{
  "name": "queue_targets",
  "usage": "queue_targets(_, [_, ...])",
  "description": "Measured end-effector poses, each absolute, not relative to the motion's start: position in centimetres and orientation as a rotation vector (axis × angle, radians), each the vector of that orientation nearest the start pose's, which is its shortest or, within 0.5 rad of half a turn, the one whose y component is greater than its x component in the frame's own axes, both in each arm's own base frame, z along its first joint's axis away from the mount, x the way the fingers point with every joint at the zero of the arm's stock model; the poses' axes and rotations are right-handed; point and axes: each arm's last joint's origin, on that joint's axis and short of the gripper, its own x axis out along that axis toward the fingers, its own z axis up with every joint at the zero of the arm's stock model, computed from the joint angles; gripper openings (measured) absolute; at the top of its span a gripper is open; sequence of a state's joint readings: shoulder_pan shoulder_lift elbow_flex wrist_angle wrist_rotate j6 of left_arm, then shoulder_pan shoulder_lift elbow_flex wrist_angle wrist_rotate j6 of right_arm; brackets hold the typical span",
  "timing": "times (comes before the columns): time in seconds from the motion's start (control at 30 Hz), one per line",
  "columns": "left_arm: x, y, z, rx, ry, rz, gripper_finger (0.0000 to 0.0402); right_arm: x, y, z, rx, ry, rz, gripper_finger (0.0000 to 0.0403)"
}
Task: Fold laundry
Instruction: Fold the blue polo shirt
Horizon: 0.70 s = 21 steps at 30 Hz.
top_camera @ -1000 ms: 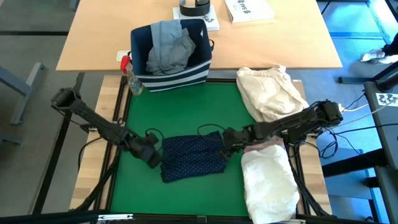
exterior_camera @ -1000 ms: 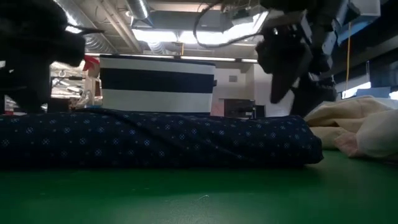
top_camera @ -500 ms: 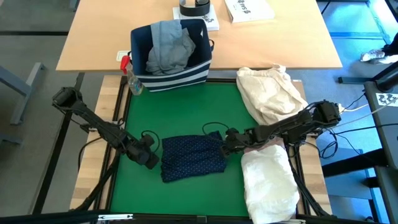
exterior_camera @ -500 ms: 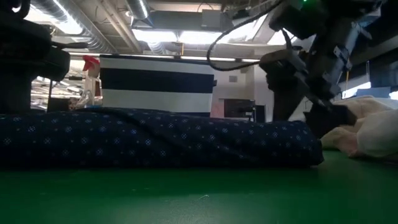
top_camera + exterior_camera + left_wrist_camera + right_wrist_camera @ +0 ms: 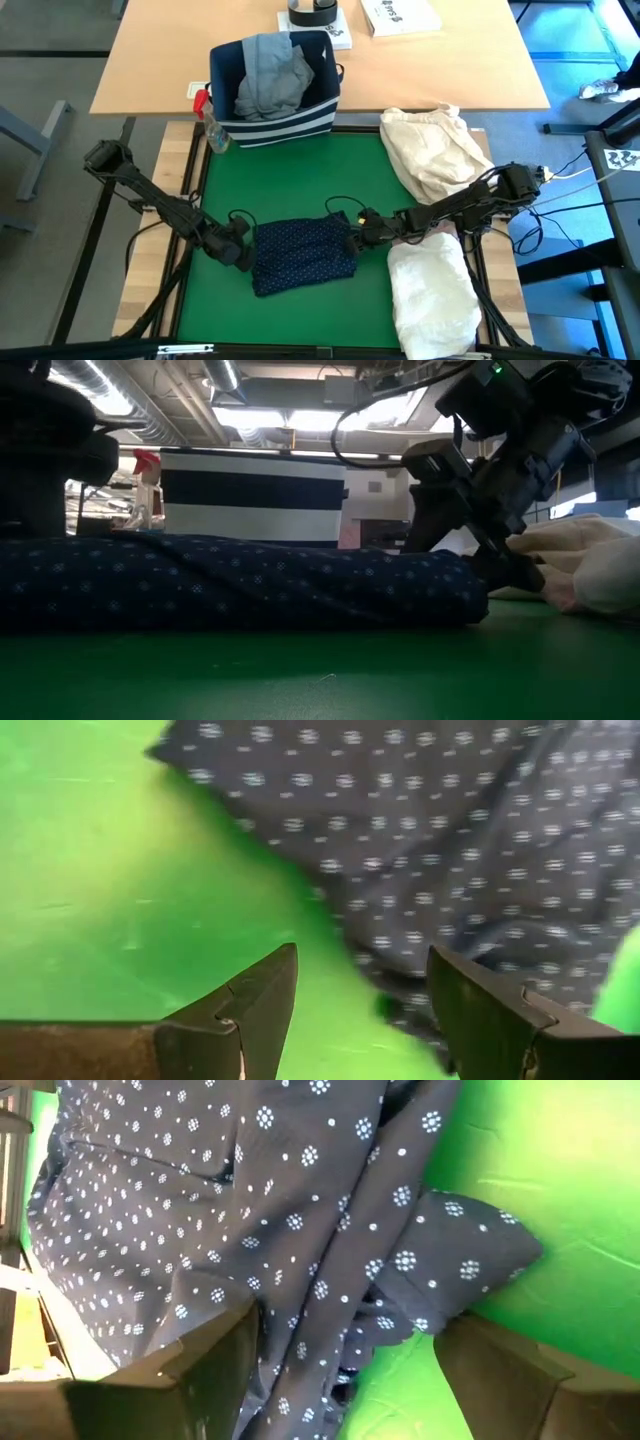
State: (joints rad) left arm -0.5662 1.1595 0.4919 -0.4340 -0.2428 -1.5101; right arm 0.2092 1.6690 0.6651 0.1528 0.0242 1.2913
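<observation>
A lab: exposed ceiling ducts [image 5: 150, 415] above a framed green test table [image 5: 290, 180].

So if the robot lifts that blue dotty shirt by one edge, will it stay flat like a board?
Probably not. The navy dotted shirt already shows soft creases and folds, so it would likely droop and unfold. It looks thin, so probably light. Pushed across the green mat, it may bunch up rather than slide whole.

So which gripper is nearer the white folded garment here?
The right. The right gripper sits at the navy dotted shirt's right edge, just beside the white garment; the left gripper is across the shirt, at its left edge.
</observation>
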Motion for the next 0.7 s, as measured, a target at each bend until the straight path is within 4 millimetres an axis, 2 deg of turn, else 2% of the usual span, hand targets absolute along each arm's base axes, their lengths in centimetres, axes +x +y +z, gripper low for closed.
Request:
queue_targets(0.17, [16.6, -10.3, 16.0, -1.006, 0.898, 0.444, 0.0218, 28.6, 6.0, 11.9, 1.096, 0.817, -0.389, 0.0298])
queue_targets(0.33, [16.1, -11.1, 16.1, -1.091, 0.809, 0.5, 0.0218, 28.6, 6.0, 11.9, 1.086, 0.818, -0.382, 0.0298])
queue_targets(0.5, [14.8, -11.4, 14.0, -1.196, 0.761, 0.596, 0.0218, 28.6, 6.0, 11.9, 1.069, 0.819, -0.371, 0.0298])
queue_targets(0.7, [14.6, -11.5, 11.6, -1.28, 0.709, 0.565, 0.0218, 28.7, 6.0, 11.9, 1.068, 0.819, -0.367, 0.0298])
